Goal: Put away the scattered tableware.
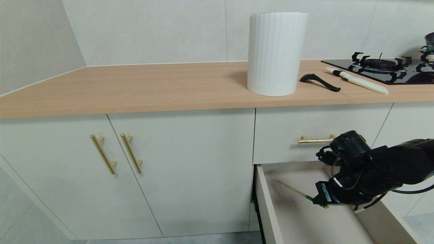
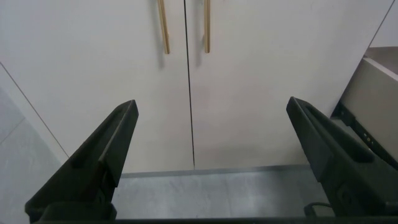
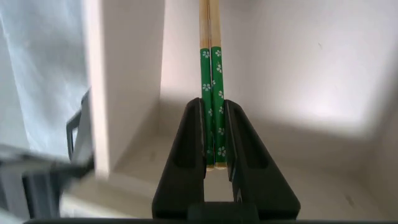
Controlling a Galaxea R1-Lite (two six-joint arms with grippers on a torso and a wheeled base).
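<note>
While the right gripper (image 1: pixel 317 199) hangs inside the open drawer (image 1: pixel 268 203), I can see its fingers (image 3: pixel 186 143) pinching a pair of chopsticks (image 3: pixel 211 62) at their green patterned end, with the two sticks side by side in the grip. In the head view the chopsticks (image 1: pixel 293 190) point out of the gripper toward the back left of the drawer. Their pale tips are low over the drawer floor, and I cannot tell whether they touch it. Just above the open drawer is a shut drawer with a brass handle (image 1: pixel 315 140).

My left gripper (image 2: pixel 211 109) sits low, facing the double cabinet doors (image 2: pixel 261 93), with its fingers spread wide and nothing between them.

Up on the counter (image 1: pixel 152 84) a tall white ribbed container (image 1: pixel 276 54) stands upright. Just to its right lies a black-handled utensil (image 1: pixel 320 82). Beside that, apart from it, a white knife (image 1: pixel 359 81) lies alongside the left edge of the black gas hob (image 1: pixel 383 69).
</note>
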